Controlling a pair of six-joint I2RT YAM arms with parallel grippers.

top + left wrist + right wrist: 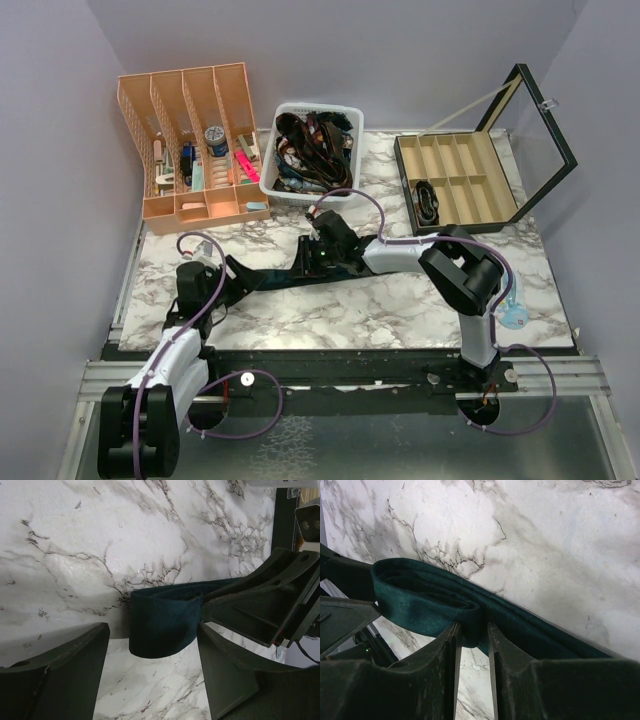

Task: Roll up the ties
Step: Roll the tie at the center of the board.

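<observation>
The right gripper's (472, 628) fingers pinch the doubled-over end of the dark teal tie (420, 605), while the left gripper (152, 630) stands spread wide on either side of that fold. The tie's folded end stands on edge on the marble table (400, 300), left of centre between the arms; it looks light, limp and slick, so the loop would likely spring open unless held through both layers. A white basket (320, 106), an organizer (190, 208) and an open box (480, 195) sit far back, out of the way.

Orange organiser (190, 208), white basket (290, 195), compartment box (480, 195)
</observation>
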